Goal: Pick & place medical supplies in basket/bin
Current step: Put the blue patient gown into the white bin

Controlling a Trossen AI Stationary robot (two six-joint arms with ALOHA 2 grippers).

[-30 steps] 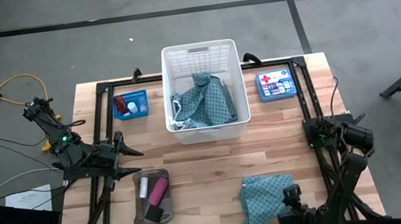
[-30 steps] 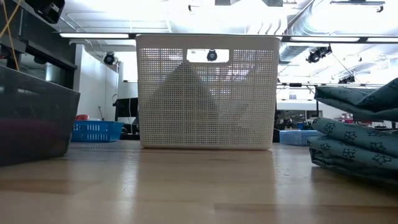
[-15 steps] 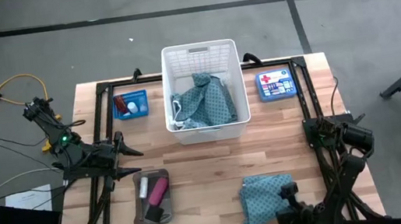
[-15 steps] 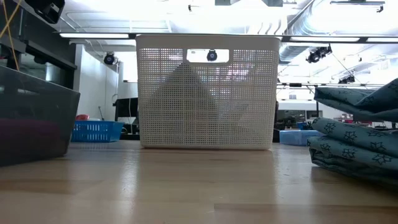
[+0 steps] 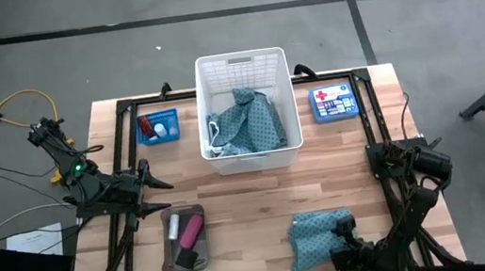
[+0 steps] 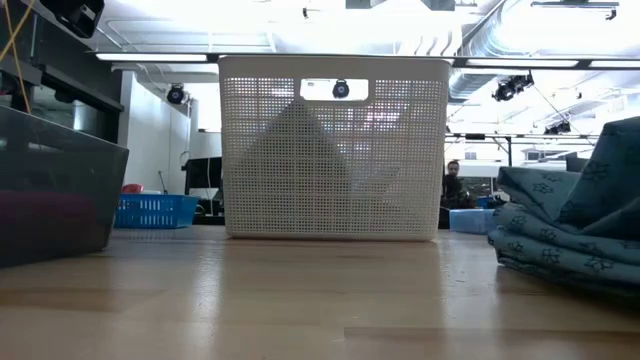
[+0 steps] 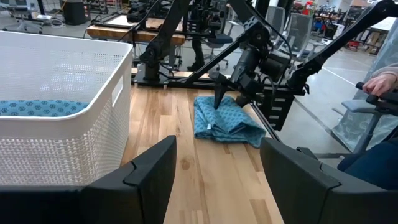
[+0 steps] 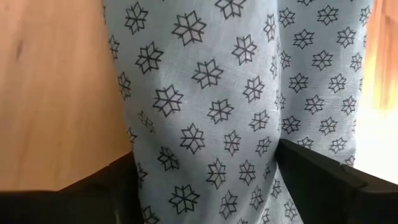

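Cloth (image 5: 317, 237) lies on the bench (image 5: 252, 201) near its front edge, right gripper (image 5: 344, 235) on its right end, fingers spread wide astride the fabric. Second cloth (image 5: 246, 124) lies in the white basket (image 5: 241, 62). Left gripper (image 5: 158, 194) hovers beside the tray (image 5: 168, 251), fingers parted, empty. No writing is legible.

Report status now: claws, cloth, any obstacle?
Right claw down on the loose cloth, fingers astride it. Left claw open, waiting beside the tray. Nothing between cloth and white basket.
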